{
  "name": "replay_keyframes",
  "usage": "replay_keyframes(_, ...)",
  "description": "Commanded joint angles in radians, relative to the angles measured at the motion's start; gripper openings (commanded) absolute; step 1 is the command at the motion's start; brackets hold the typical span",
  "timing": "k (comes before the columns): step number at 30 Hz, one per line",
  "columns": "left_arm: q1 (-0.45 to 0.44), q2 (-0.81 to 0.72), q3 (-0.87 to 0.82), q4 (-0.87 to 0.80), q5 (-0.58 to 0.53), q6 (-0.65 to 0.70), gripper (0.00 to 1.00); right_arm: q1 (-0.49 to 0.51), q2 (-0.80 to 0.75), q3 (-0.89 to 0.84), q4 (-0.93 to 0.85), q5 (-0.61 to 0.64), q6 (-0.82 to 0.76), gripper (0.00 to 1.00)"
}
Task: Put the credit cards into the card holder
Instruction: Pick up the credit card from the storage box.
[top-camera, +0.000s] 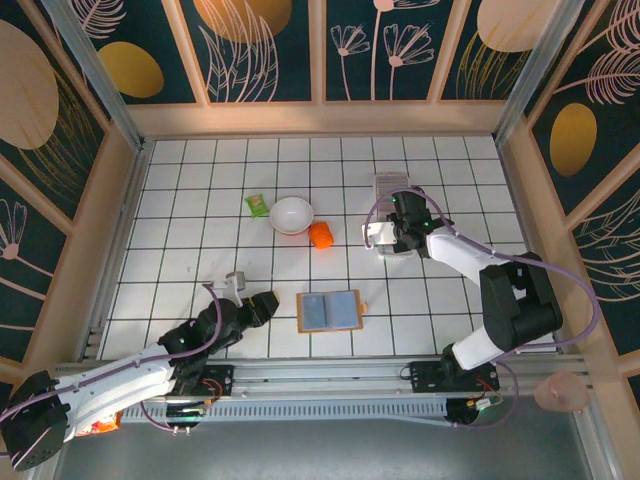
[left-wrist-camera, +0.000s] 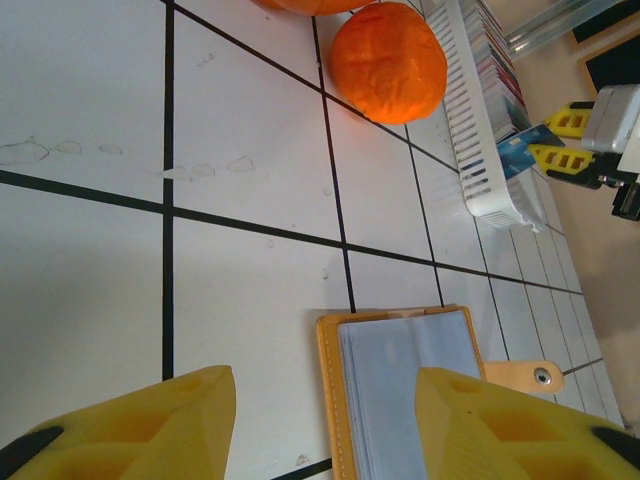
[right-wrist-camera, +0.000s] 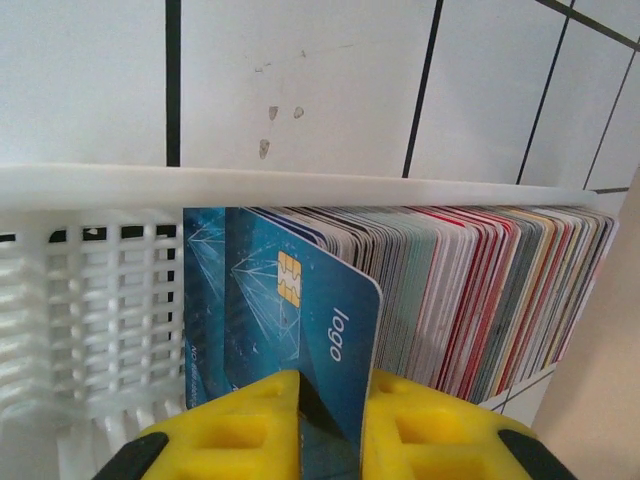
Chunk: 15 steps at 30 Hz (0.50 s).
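Left gripper (top-camera: 262, 305) sits low over the worktop (top-camera: 180, 200) by the near edge, left of centre. Its yellow fingers are apart with nothing between them. Just right of it is one tan-orange leather wallet (top-camera: 330, 311), lying open and flat, with blue-grey clear sleeves inside.

Toward the middle I count one small green packet (top-camera: 257, 204), one round white bowl (top-camera: 291, 214) and one round orange object (left-wrist-camera: 388, 62) with dimpled skin.

Right of centre, running toward the far edge, is one card holder (right-wrist-camera: 300, 185), a long white plastic lattice tray. It's packed with thin cards on edge, mixed colours.

Right gripper (right-wrist-camera: 330, 410) is at the holder's near end, closing on a glossy blue credit card (right-wrist-camera: 300, 320) with a chip and "logo" print. The card stands upright beside the stack, lower edge hidden by the fingers. A second blue card (right-wrist-camera: 203, 300) is just behind it; can't tell if it's slotted.
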Motion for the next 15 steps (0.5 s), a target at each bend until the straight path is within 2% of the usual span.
replay_keyframes(1, -0.004, -0.002, -0.030, 0.041, 0.010, -0.015, 0.50, -0.004, -0.034, -0.003, 0.057, 0.018, -0.004, 0.16)
replay_keyframes(9, -0.004, -0.005, -0.025, 0.038, 0.040, -0.018, 0.48, 0.008, -0.074, -0.001, 0.000, 0.023, 0.024, 0.10)
replay_keyframes(12, -0.004, -0.013, -0.032, 0.063, 0.066, -0.017, 0.48, 0.023, -0.108, -0.002, -0.067, 0.015, 0.054, 0.08)
replay_keyframes(15, -0.003, -0.026, -0.031, 0.066, 0.076, -0.012, 0.46, 0.039, -0.149, 0.004, -0.179, -0.005, 0.076, 0.01)
